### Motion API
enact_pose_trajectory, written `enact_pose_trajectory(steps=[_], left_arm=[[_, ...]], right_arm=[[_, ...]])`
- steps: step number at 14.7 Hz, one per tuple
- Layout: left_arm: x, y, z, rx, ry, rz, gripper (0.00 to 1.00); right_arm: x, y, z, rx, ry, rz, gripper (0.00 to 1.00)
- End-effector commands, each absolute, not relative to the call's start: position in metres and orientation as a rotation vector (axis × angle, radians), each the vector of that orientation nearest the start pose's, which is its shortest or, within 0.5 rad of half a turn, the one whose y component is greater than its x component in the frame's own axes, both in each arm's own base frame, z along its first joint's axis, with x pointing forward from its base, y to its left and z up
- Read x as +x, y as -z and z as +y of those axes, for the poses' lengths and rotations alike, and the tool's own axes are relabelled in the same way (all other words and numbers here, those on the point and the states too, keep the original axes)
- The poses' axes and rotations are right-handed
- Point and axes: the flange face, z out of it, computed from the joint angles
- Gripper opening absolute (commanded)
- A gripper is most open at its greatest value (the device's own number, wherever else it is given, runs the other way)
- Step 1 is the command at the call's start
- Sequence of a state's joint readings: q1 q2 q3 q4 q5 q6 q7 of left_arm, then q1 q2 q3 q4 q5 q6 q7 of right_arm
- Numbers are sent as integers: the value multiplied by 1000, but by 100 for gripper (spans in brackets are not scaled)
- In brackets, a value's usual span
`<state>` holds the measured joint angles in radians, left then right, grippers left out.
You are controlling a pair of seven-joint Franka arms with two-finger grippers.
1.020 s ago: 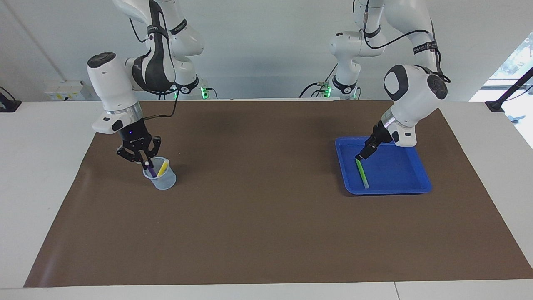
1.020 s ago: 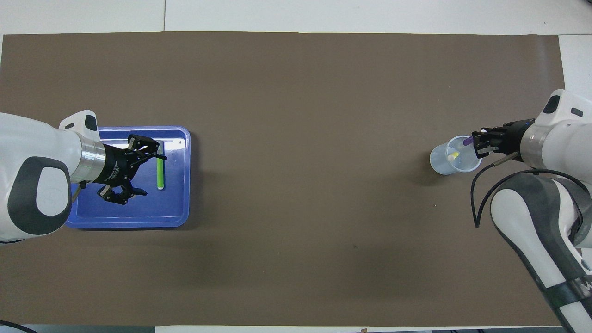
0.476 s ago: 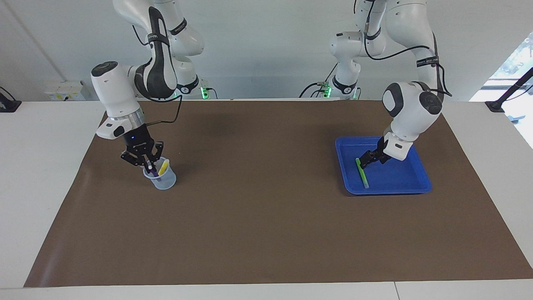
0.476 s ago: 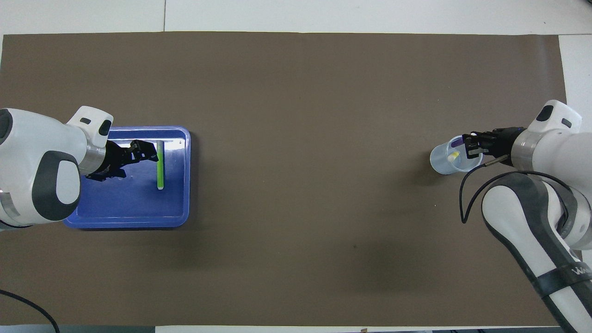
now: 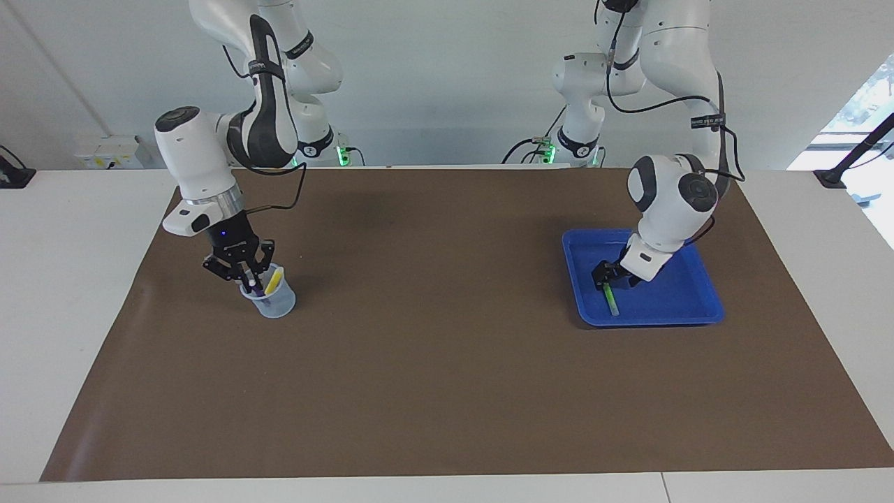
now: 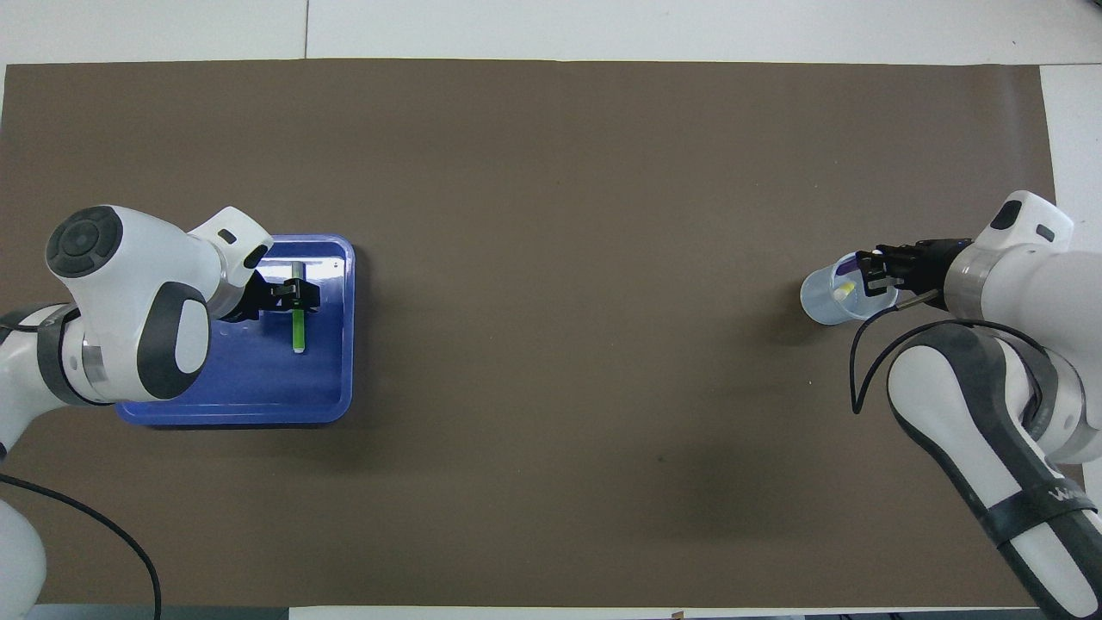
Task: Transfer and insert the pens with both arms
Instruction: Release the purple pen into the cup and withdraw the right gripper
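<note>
Green pen (image 5: 611, 299) is lying in the blue tray (image 5: 691, 307) at my left arm's end of the brown mat (image 5: 447, 363); my left gripper (image 5: 606, 278) is straddling it, fingers apart. My right gripper (image 5: 241, 271) is pinching the purple pen (image 5: 255, 287) standing in the clear cup (image 5: 271, 302) beside the yellow pen (image 5: 273, 281).

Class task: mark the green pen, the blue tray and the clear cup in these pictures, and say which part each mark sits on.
green pen (image 6: 298, 331): overhead view, bare shaft below the gripper.
blue tray (image 6: 258, 392): overhead view, bare floor near its rim.
clear cup (image 5: 274, 305): facing view, outer wall near the base.
</note>
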<state>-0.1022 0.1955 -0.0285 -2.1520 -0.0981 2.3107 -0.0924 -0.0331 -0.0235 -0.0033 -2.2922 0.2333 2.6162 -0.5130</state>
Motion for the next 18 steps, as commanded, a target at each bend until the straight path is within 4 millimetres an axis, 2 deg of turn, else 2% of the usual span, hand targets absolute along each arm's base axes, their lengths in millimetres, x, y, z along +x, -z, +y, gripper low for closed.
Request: enact_pose_trajectory(steps=[1, 2, 4, 6, 9, 11, 14, 16, 18], left_arm=[[556, -302, -87, -3195, -67, 31, 78], [556, -296, -90, -3173, -72, 72, 73], [556, -295, -89, -3149, -75, 106, 62], [556, -295, -89, -3148, -79, 110, 56], [558, -297, -89, -3147, -82, 112, 46], [558, -297, -89, -3147, -82, 112, 32], [559, -299, -89, -3146, -74, 116, 17], [559, -299, -89, -3145, -74, 117, 1], [560, -299, -89, -3145, -74, 117, 0]], right_arm=[[547, -409, -26, -2991, 626, -425, 95], [550, -416, -26, -2988, 643, -428, 99], [553, -433, -24, -2976, 627, -440, 100], [557, -456, -22, -2958, 553, -421, 100], [562, -484, -20, -2988, 419, -249, 100], [568, -510, -19, -3082, 356, -191, 100], [578, -550, -10, -3151, 208, -31, 100], [584, -574, -7, -3174, 134, 11, 100], [581, -599, -7, -3194, 82, 34, 100]])
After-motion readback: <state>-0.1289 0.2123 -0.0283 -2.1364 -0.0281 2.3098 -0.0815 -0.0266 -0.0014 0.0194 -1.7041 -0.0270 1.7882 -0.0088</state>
